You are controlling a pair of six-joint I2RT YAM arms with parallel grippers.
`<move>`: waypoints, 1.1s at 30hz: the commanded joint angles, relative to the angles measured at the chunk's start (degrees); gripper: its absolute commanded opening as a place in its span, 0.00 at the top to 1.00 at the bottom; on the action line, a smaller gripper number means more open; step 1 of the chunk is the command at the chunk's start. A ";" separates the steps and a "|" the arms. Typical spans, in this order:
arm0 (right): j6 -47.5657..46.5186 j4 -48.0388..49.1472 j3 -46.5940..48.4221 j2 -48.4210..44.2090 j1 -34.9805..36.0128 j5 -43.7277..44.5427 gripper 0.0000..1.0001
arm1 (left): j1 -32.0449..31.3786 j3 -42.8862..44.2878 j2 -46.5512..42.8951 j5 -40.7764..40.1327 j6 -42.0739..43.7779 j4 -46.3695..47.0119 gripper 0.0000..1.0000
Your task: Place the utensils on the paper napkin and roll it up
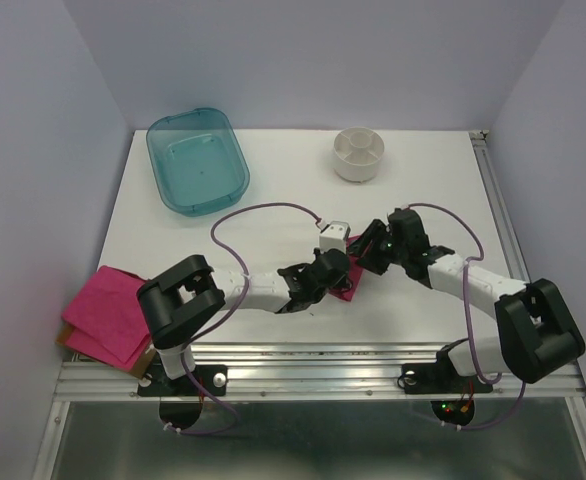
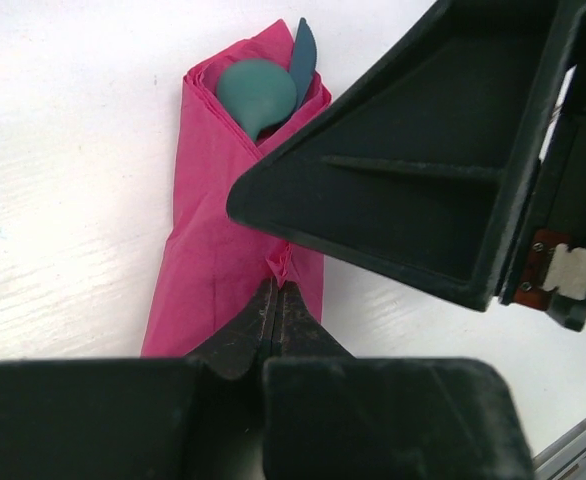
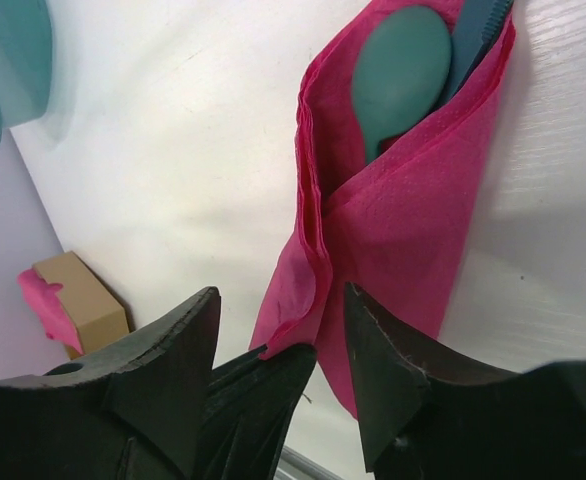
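The left gripper (image 2: 276,295) was clamped shut on a fold of the paper napkin (image 2: 213,230), which lay rolled around the utensils (image 2: 258,92) at mid-tabletop (image 2: 63,200). The right gripper (image 3: 283,292) stood open astride that fold, holding nothing. With one pinch securing the roll, the paper could spring open, or a tug might tear it.

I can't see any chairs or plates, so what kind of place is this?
Probably a robot test bench, not a dining room: two robot arms bolted to a metal rail, and a white table boxed in by plain walls.
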 commanded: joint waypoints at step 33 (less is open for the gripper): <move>3.06 6.00 -2.83 3.89 -0.39 -1.59 0.99 | -1.41 -4.13 -9.39 -7.36 2.68 1.98 0.34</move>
